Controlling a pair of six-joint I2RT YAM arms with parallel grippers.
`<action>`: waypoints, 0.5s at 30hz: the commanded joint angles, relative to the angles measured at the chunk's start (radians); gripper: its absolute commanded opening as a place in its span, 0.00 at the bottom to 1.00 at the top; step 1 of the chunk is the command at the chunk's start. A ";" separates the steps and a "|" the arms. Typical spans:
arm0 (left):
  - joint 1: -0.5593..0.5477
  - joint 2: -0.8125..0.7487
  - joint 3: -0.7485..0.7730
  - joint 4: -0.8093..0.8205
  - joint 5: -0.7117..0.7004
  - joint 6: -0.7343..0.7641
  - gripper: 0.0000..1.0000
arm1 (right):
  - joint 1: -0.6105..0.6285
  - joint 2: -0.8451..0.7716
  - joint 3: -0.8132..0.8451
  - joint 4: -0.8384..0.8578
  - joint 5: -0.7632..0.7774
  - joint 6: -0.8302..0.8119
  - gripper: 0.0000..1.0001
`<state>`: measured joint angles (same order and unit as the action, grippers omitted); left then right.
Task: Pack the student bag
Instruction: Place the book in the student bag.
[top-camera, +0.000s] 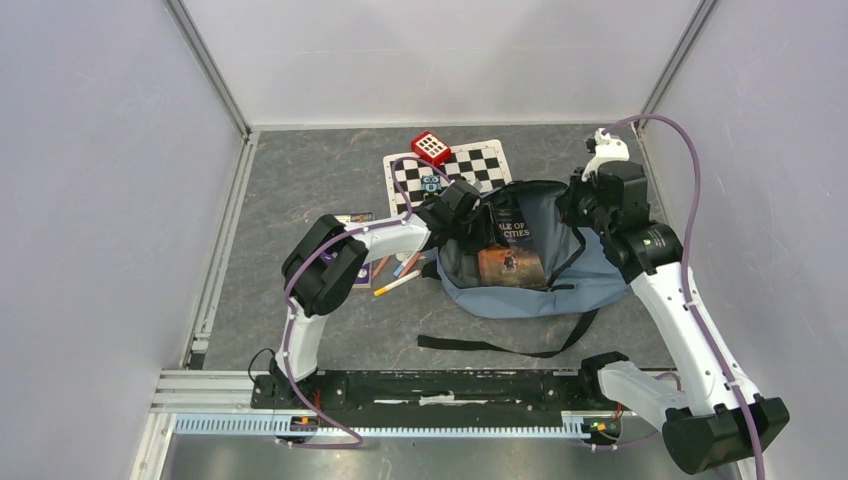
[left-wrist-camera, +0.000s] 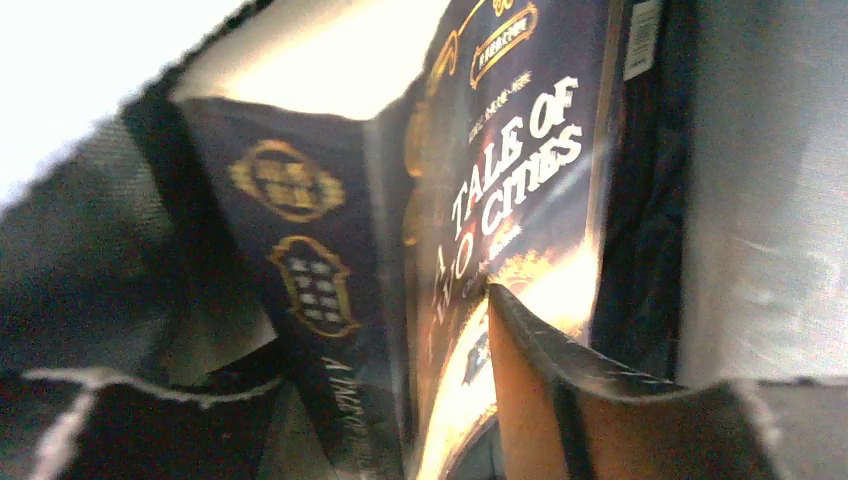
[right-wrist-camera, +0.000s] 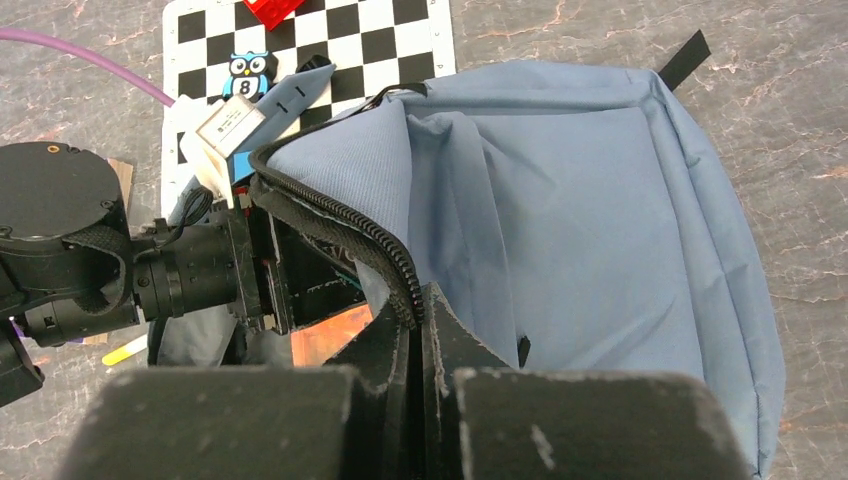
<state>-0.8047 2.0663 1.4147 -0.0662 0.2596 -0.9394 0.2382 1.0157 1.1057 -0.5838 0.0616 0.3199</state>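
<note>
The student bag (top-camera: 590, 275) lies right of centre, blue-grey, its top opening facing up. A dark book (top-camera: 512, 252) titled A Tale of Two Cities sits in the opening. My left gripper (top-camera: 462, 212) is at the bag's mouth. In the left wrist view its fingers (left-wrist-camera: 545, 380) stand on either side of the book (left-wrist-camera: 500, 190); whether they press it does not show. My right gripper (right-wrist-camera: 420, 303) is shut on the bag's zipper edge (right-wrist-camera: 375, 235) and holds the flap up. In the top view the right gripper (top-camera: 583, 205) is at the bag's far side.
A checkered mat (top-camera: 480, 165) lies behind the bag with a red block (top-camera: 431, 148) and an owl figure (right-wrist-camera: 248, 75) on it. Pens (top-camera: 398, 280) and small cards (top-camera: 355, 217) lie left of the bag. A black strap (top-camera: 500, 346) trails toward the near edge.
</note>
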 joint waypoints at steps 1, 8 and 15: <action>-0.003 -0.051 -0.002 -0.098 -0.118 0.064 0.67 | 0.007 -0.028 0.012 0.114 0.056 0.015 0.00; -0.001 -0.163 -0.045 -0.218 -0.192 0.161 0.94 | 0.008 -0.037 0.017 0.107 0.069 0.005 0.00; -0.001 -0.209 -0.086 -0.277 -0.189 0.180 0.82 | 0.009 -0.021 0.016 0.110 0.060 0.004 0.00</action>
<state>-0.8146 1.9205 1.3525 -0.2584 0.1246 -0.8154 0.2447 1.0096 1.1023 -0.5831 0.0910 0.3206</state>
